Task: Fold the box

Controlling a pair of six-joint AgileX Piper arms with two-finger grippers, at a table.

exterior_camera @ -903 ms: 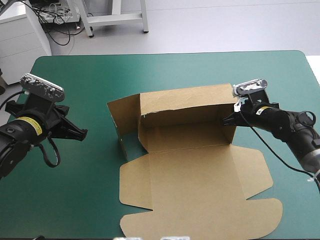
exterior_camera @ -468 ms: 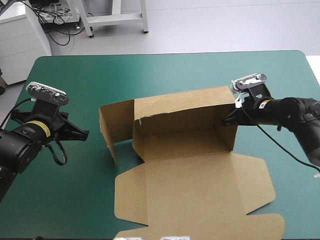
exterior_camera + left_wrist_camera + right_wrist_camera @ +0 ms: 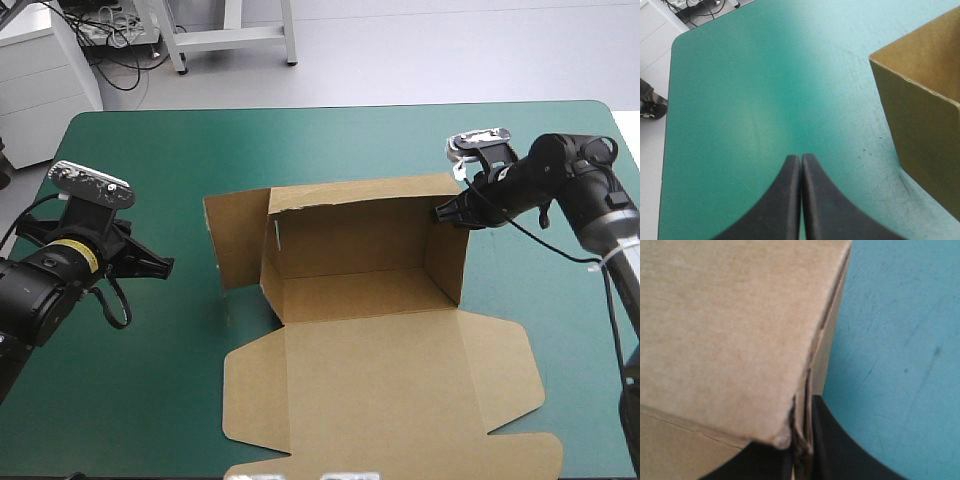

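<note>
Box (image 3: pixel 360 300) at middle of table (image 3: pixel 140 160), on teal-green cover, partly formed. Back wall and right side wall upright. Left side flap standing, swung outward from tray. Lid panel flat on cover toward near edge. Right claw (image 3: pixel 440 213) all but closed, pinching board at upper back-right corner of box; brown edge sits between black fingers (image 3: pixel 840 450), possibly two layers, hard to tell. Left claw (image 3: pixel 165 266) fully closed, tips meeting, empty, over bare cover well left of box.

Bright even light, soft shadow beside box (image 3: pixel 380 370)
</note>
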